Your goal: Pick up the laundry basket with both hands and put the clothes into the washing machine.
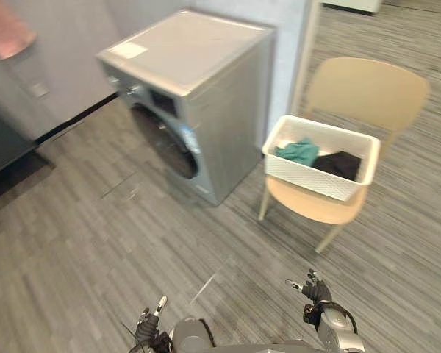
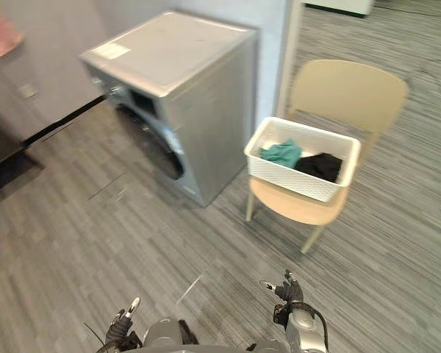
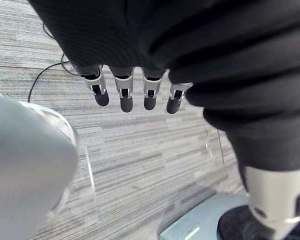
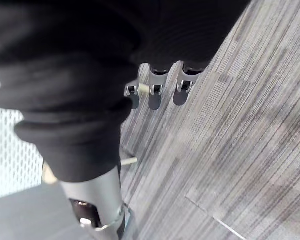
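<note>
Laundry basket (image 1: 309,179): white, mesh-walled and rectangular. It sits level on the seat of a beige chair (image 1: 367,92), open top up, ahead of the robot and to its right.
Basket long axis: runs across the view from left to right. One short end faces the side panel of the washing machine (image 1: 191,51), just beside it; the other short end points out to the right. One long wall faces the robot.
Clothes: a teal garment (image 1: 298,151) lies bunched at the washer end of the basket. A black garment (image 1: 340,165) lies beside it toward the far end.
Washing machine: silver-grey front loader left of the chair. Its round door (image 1: 165,143) faces out to the robot's left front and looks closed.
Left hand (image 1: 148,323): low over the grey plank floor (image 1: 95,243) and well apart from the basket. Its fingers (image 3: 125,95) hang straight and hold nothing.
Right hand (image 1: 314,289): low, on the near side of the chair and apart from it. Its fingers (image 4: 155,90) are loosely extended and empty.
</note>
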